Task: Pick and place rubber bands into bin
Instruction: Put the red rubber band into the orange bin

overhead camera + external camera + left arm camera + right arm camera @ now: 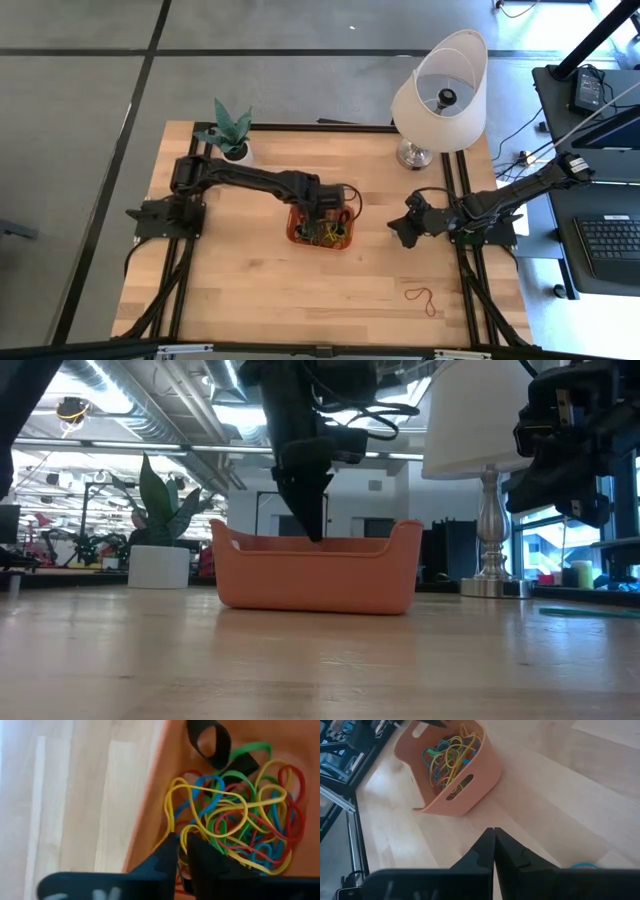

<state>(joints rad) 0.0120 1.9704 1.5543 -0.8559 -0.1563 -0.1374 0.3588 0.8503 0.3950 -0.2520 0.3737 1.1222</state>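
The left gripper (182, 851), fingers nearly together, reached into the shallow orange plastic bin (297, 236) mid-table over its tangled coloured rubber bands (235, 815), while the right gripper (494, 842) hovered shut beside it.

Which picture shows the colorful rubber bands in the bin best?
The left wrist view: the rubber bands fill it, tangled yellow, red, green, blue and black inside the bin. The right wrist view shows them smaller, the high view only as a tiny tangle. In the low view the bin's wall hides them.
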